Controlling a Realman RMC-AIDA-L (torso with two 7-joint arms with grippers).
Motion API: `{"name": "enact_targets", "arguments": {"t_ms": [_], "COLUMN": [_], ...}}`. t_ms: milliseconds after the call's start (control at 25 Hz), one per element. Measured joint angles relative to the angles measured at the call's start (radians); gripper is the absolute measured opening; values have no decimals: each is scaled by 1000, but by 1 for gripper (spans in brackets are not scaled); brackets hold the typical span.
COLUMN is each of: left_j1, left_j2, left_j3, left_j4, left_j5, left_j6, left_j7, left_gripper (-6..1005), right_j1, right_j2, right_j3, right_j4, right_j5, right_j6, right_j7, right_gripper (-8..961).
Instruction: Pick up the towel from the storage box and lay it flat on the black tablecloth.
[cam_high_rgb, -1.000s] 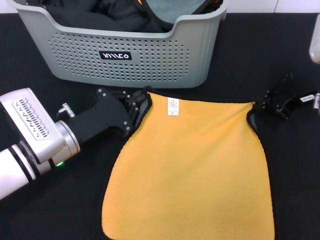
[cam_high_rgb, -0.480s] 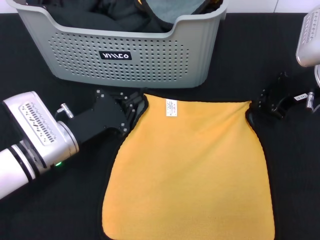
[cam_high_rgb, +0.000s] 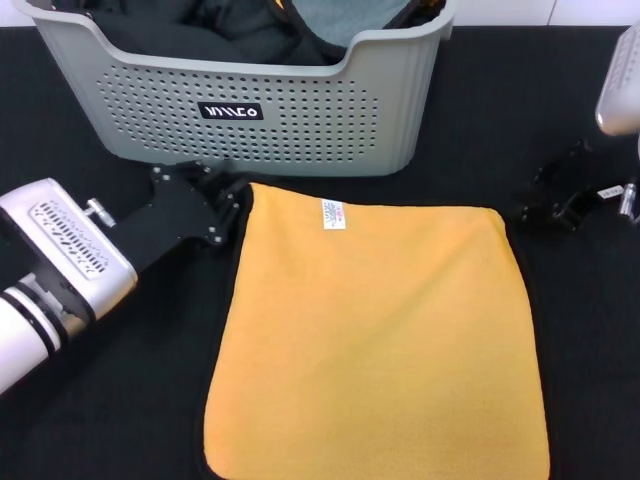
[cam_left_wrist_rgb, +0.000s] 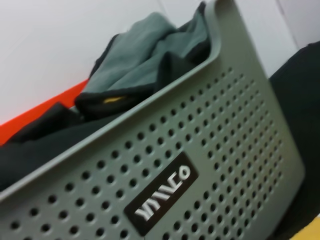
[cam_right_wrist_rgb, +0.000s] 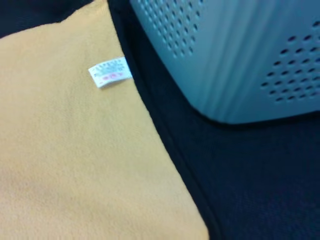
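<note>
Towel (cam_high_rgb: 375, 335) flat, yellow-orange face up, on black tablecloth (cam_high_rgb: 100, 400), at 6 o'clock from storage box (cam_high_rgb: 300, 125). Left gripper (cam_high_rgb: 222, 205) at towel's 10 o'clock corner, right gripper (cam_high_rgb: 550, 205) at 2 o'clock. Cannot tell whether open or closed.

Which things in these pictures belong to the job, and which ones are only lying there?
Belonging to the job:
- yellow-orange fleecy towel with white tag
- light grey perforated plastic storage box
- broad black tablecloth
- left hand and right hand, each beside a far corner of the towel

Only lying there:
- plain black cloths in the box
- grey cloth in the box
</note>
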Motion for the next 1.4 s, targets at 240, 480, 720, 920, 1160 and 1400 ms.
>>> {"name": "enact_targets", "arguments": {"t_ms": [240,480,720,920,1160,1400], "left_j1": [32,49,75,85,109,118], "left_j2": [1,3,6,30,39,68], "left_j3": [-2,0,-7,-11,0,3], "left_j4": [3,3,10,8,23,82], "left_j5": [-25,-26,-29,-21,44,164], "left_j6": [48,58,125,256,442,643], "left_j7": [7,11,-99,-380,-594,-796], "left_gripper": [220,551,754,841,892,891], "right_j1": [-75,-147,-219,-311,-412,-458], "right_j2": [1,1,2,0,-2,-5], "right_j3": [-26,-45,-48,-54,-47,24], "right_j4": [-113,-204,-280,-366,-401,-360], "right_j5": [11,60,129,301,610,831], "right_j6": [-7,-9,-14,-47,-218,-497], "right_j7": [25,31,27,-24,-198,-324], "right_gripper": [321,560,837,864,877,875]}}
